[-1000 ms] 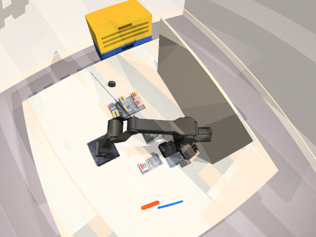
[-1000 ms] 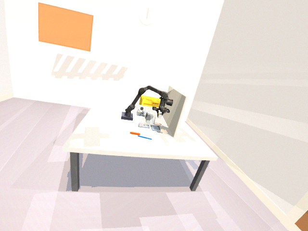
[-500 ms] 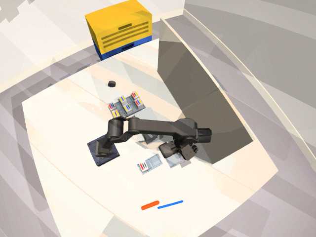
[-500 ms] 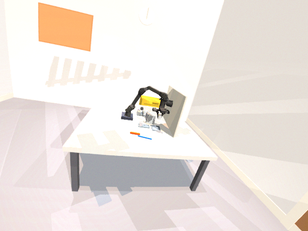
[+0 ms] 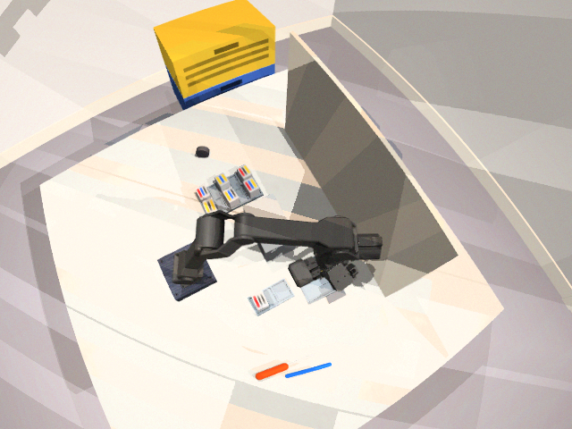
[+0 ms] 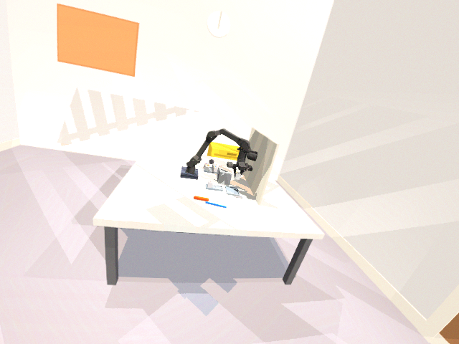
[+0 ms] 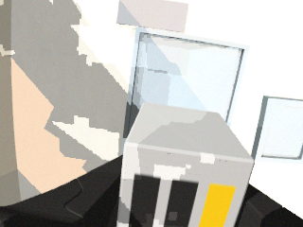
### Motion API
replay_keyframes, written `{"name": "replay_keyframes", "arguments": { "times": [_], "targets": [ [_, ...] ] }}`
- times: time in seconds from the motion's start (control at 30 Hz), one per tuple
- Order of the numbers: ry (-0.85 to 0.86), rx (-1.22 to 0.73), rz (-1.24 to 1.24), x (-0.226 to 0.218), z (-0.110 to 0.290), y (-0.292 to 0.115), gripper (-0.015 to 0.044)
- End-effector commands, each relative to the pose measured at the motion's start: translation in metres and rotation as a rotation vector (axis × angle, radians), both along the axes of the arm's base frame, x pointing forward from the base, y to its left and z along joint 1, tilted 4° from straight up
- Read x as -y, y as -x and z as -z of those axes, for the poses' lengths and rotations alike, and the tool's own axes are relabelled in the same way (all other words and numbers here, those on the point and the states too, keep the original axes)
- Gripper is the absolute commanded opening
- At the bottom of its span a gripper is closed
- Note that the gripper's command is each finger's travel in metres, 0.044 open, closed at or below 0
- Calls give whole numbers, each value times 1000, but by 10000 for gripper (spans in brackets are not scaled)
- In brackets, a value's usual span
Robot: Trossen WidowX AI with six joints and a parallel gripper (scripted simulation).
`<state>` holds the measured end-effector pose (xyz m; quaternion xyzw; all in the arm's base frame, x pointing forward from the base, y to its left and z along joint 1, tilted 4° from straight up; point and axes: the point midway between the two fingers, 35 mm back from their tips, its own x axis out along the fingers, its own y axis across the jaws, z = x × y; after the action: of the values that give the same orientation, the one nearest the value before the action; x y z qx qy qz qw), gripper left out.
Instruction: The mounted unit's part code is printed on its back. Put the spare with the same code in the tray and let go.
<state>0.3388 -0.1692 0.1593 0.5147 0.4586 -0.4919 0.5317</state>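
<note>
My gripper [image 5: 340, 278] [image 6: 237, 170] is shut on a grey spare block [image 7: 184, 165] whose label has two black stripes and one yellow stripe. It holds the block just above a pale blue square tray [image 7: 189, 38] [image 5: 315, 294] on the table. Another spare, with red and dark stripes on top, sits in a grey holder [image 5: 281, 291] left of the tray. The holder's empty half also shows in the wrist view [image 7: 280, 128]. A rack of several striped spares [image 5: 229, 188] lies further back. The top and exterior views do not show the held block.
A tall grey upright panel [image 5: 356, 175] [image 6: 264, 159] stands close to the right of the gripper. A yellow and blue box [image 5: 216, 50] is at the back. A black puck [image 5: 201, 151], an orange marker [image 5: 271, 371] and a blue pen [image 5: 307, 369] lie on the table. The arm base [image 5: 187, 272] is to the left.
</note>
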Motion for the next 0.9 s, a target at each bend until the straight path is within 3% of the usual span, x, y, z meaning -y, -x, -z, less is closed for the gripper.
{"name": "replay_keyframes", "arguments": {
  "times": [0.0,0.87],
  "targets": [
    [-1,-8,6,1,6,0,0],
    [-1,-7,6,2,26,-3,0]
  ]
}}
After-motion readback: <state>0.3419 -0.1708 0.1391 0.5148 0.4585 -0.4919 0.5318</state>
